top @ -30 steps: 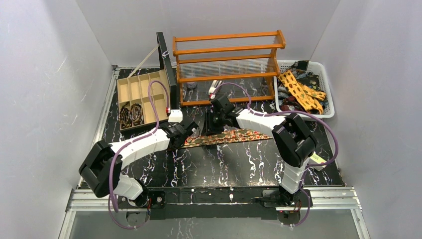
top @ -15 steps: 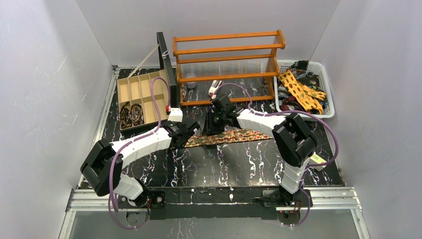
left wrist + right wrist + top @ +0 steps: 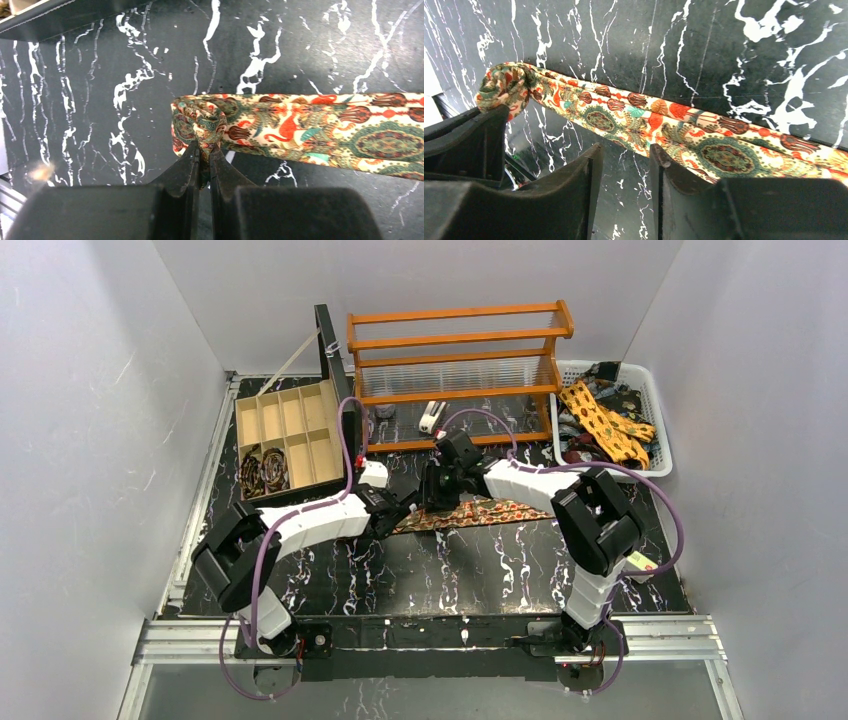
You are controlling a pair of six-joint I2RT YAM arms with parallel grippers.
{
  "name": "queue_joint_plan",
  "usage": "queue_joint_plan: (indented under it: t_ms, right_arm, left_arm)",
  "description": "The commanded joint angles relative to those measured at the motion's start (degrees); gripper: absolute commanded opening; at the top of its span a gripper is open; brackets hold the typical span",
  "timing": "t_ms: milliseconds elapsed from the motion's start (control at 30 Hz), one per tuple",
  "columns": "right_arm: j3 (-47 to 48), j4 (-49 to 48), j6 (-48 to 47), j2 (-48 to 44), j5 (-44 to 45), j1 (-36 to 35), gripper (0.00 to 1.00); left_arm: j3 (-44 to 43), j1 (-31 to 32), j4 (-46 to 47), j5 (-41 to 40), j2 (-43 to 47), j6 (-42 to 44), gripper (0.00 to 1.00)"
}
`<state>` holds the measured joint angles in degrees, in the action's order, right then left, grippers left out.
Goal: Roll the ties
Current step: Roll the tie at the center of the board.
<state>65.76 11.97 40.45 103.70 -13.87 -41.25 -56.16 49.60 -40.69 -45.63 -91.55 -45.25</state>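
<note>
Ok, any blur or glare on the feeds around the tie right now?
Left wrist: tie sharp, left gripper pinching its rolled end, housing soft and dark. Right wrist: pattern crisp, no glare; right gripper underexposed. Top external: evenly lit, tie small, partly behind arms.

the tie (image 3: 320, 127) is cut off by the left wrist view's right edge.

- Top view: fixed, high behind the arm bases (image 3: 290, 640), facing down and forward; far enough to take in the whole table (image 3: 450, 570).
- Left wrist: very near, looking down past the left fingers (image 3: 187, 167) onto the tie's (image 3: 325, 125) rolled end.
- Right wrist: equally near, looking past the right fingers (image 3: 584, 190) along the tie.
- All three share the tie and the table beneath it.
</note>
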Motion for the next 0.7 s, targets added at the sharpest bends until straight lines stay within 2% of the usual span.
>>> queue_joint_plan:
  t_ms: [0,67,133,200,300,433,567,667]
  right_arm:
    - [-1.4,-1.2,0.5,-4.2,0.2,1.4,0.49]
    - [-1.7,-1.2,0.5,-4.7,0.2,2.0,0.51]
    - [-2.0,-1.1,0.5,-5.0,0.0,2.6,0.53]
    - [-2.2,-1.1,0.4,-5.3,-0.3,3.0,0.54]
    - [-2.5,-0.7,0.3,-5.7,-0.5,3.7,0.55]
    - [-2.5,-1.4,0.2,-6.3,-1.9,4.1,0.58]
    - [-2.5,-5.9,1.7,-5.5,-7.7,3.6,0.59]
    - [-1.3,-9.7,3.4,-3.6,-9.3,0.9,0.63]
  left_arm:
    - [-1.6,1.3,2.8,1.5,-0.8,-0.9,0.04]
    - [-1.6,1.3,4.1,3.4,-1.5,-0.6,0.11]
    - [-1.5,1.3,5.9,5.7,-1.5,-0.7,0.27]
    - [-1.3,1.3,8.8,9.0,-0.4,-0.3,0.35]
    - [-1.1,0.9,12.1,14.1,3.5,0.3,0.6]
    - [1.5,-2.8,14.2,18.8,14.5,0.7,0.71]
    - [5.8,-11.3,12.5,23.0,25.6,1.5,0.73]
    - [8.9,-16.3,9.6,24.1,30.2,1.9,0.77]
